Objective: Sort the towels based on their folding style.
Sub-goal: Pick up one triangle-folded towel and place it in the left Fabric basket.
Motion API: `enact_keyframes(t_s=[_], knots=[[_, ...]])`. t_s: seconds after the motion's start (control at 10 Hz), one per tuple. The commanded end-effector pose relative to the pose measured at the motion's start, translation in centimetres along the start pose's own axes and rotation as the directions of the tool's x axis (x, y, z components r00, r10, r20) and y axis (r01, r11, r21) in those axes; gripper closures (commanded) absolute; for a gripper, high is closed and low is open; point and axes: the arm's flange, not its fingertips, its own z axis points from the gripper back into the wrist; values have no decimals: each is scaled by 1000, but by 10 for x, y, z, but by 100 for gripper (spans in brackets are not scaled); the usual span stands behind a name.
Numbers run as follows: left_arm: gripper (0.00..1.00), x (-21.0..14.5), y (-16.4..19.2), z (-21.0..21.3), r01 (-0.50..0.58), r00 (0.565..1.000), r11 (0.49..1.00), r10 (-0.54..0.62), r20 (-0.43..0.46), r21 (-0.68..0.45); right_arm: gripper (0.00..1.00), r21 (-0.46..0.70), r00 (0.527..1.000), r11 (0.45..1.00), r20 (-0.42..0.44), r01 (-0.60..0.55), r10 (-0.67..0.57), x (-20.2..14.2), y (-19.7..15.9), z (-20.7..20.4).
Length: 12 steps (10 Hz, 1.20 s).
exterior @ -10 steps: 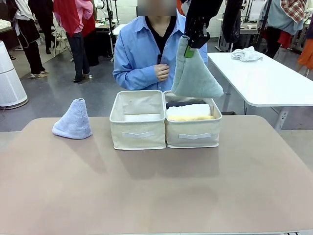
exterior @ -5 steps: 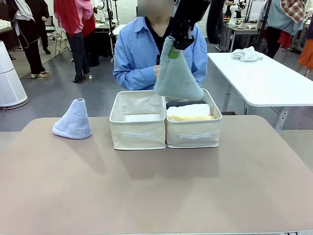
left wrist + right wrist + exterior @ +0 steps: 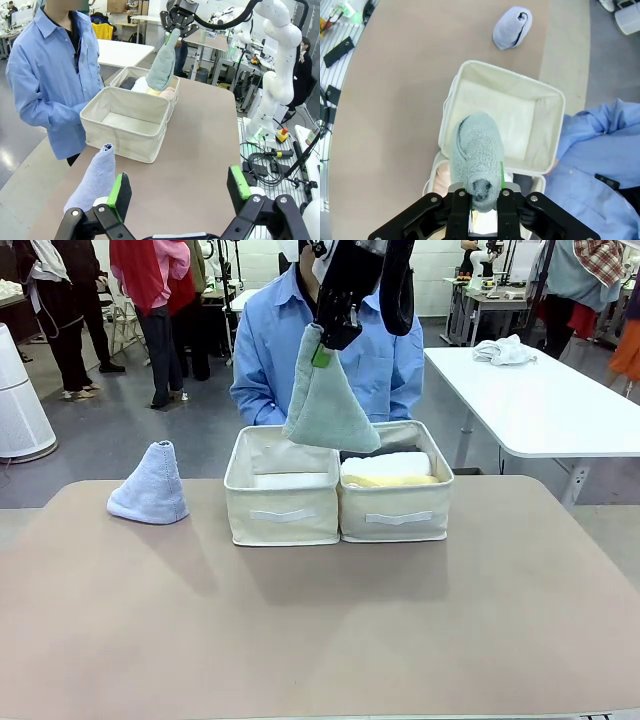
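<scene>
A lab hall with white worktables (image 3: 540, 410), cables (image 3: 261, 163) and standing people (image 3: 150, 300).

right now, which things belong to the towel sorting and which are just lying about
job: grey-green cone-shaped terry towel in the right gripper; lavender-blue cone-shaped terry towel; rolled white towel; rolled yellow towel; left beige fabric bin; right beige fabric bin

lying about: crumpled white cloth; white side table

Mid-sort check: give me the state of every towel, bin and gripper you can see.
left bin, no towel inside.
right bin, holds rolled towels lying flat.
right gripper, shut on the grey-green cone towel by its tip.
grey-green cone towel, hanging in the air above where the two bins meet.
lavender-blue cone towel, standing upright on the table, left of both bins.
left gripper, open, holding nothing.
</scene>
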Motion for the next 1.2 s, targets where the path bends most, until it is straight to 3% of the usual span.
enact_keyframes(t_s=[0.0, 0.4, 0.7, 1.1], knots=[[0, 1, -2, 0, 16, 1000, 1000, -16, 22, 2, 82, -10, 1000, 1000, -2, 5, -5, -3, 1, -4], [0, 1, -2, 0, 16, 1000, 1000, -16, 22, 2, 82, 5, 1000, 1000, -2, 4, -4, -2, 0, -4], [0, 1, -2, 0, 16, 1000, 1000, -16, 22, 2, 82, 13, 996, 1000, 81, 26, -27, 16, -34, -36], [0, 1, -2, 0, 16, 1000, 1000, -16, 22, 2, 82, 47, 996, 999, 82, 18, -22, 37, -50, -55]])
